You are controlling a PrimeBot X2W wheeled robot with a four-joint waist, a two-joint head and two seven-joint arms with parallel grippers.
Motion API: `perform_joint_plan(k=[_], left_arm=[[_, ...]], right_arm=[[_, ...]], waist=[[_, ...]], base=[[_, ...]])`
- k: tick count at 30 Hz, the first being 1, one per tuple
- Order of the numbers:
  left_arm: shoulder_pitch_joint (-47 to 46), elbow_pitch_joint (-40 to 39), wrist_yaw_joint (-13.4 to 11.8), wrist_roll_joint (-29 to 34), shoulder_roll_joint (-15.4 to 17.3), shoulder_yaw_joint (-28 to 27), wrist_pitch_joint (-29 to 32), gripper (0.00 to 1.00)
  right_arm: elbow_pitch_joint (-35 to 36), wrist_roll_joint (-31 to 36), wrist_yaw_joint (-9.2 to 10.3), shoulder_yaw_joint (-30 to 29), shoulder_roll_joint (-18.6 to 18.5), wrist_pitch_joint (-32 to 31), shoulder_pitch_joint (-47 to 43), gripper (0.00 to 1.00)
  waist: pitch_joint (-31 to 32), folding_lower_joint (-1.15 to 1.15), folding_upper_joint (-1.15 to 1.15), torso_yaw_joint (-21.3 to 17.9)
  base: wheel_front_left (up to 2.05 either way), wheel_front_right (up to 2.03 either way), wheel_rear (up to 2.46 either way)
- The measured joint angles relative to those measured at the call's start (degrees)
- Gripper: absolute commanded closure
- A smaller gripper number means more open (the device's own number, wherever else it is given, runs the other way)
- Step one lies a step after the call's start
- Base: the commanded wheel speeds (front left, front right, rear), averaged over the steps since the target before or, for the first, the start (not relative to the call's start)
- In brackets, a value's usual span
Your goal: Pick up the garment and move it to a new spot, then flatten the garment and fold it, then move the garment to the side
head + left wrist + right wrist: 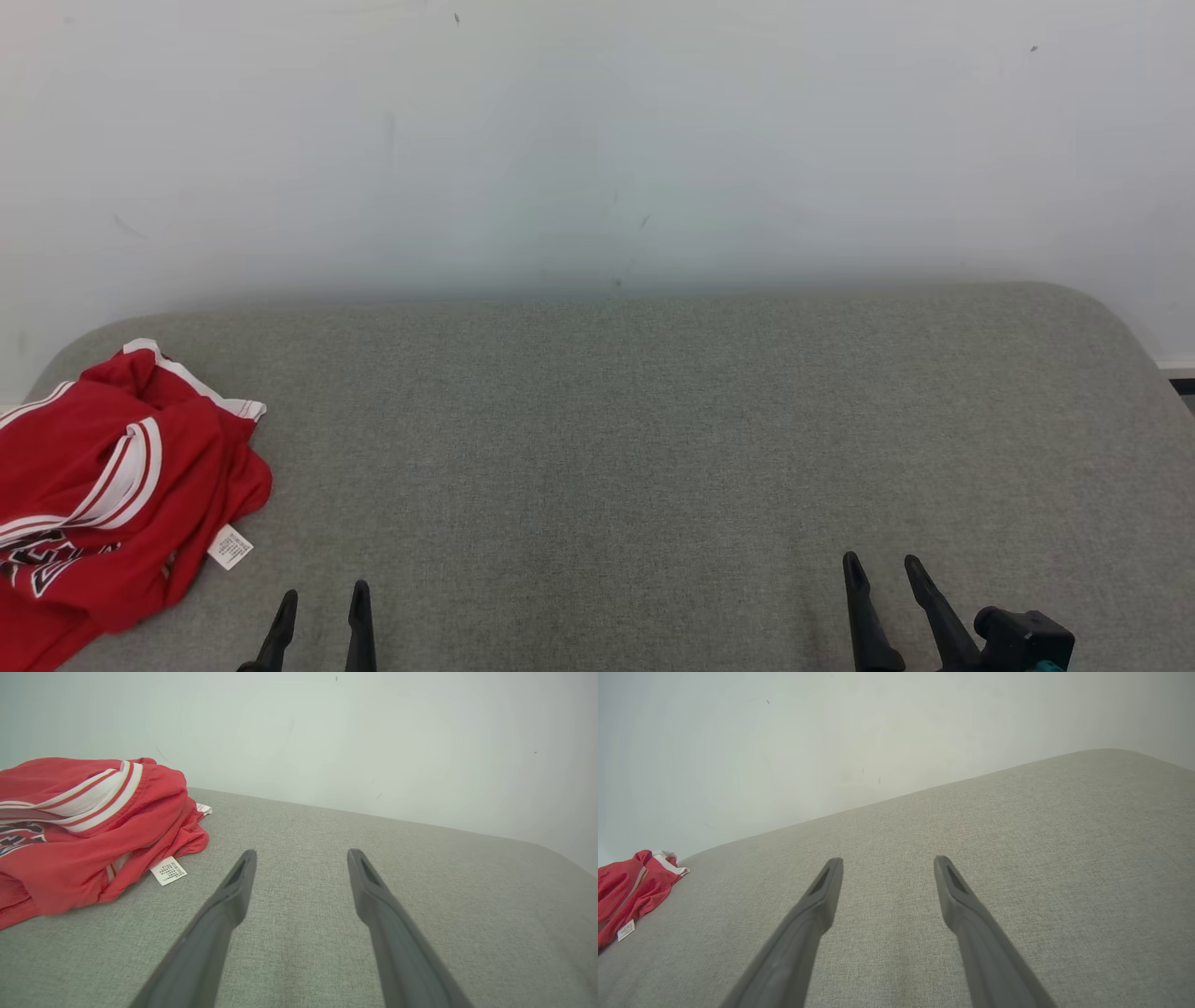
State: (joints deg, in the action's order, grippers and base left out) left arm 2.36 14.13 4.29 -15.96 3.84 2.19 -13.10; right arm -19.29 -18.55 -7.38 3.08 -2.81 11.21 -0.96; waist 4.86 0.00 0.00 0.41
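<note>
**Progress:** None of the 3 stages appears done. The garment [112, 485], a red jersey with white trim, lies crumpled at the left end of the grey padded surface [607, 448]. It runs off the head view's left edge, with its white label [230, 547] turned out. It is neither flattened nor folded. In my judgement, pickup, relocation, flattening, folding and the final move aside are all outstanding.

**Pose:** The left gripper [324, 595] sits near the front edge, just right of the garment and apart from it, jaws spread, holding nothing. The right gripper [882, 562] is well apart to the right over bare fabric, jaws likewise spread and empty.
</note>
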Motion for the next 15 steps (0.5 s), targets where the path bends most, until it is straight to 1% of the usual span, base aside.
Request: perform_joint_plan(k=[6, 15], left_arm=[[0.0, 1.3, 0.8, 1.1, -0.4, -0.5, -0.7, 0.0], [0.0, 2.5, 1.7, 3.8, -0.7, -0.6, -1.8, 0.0]], right_arm=[[-0.2, 0.6, 0.0, 0.4, 0.0, 0.4, 0.1, 0.0], [-0.6, 3.6, 0.0, 0.8, 0.0, 0.8, 0.1, 0.0]], waist=[[0.2, 0.0, 0.0, 0.0], [0.7, 0.0, 0.0, 0.0]], base=[[0.0, 0.0, 0.0], [0.0, 0.0, 0.0]])
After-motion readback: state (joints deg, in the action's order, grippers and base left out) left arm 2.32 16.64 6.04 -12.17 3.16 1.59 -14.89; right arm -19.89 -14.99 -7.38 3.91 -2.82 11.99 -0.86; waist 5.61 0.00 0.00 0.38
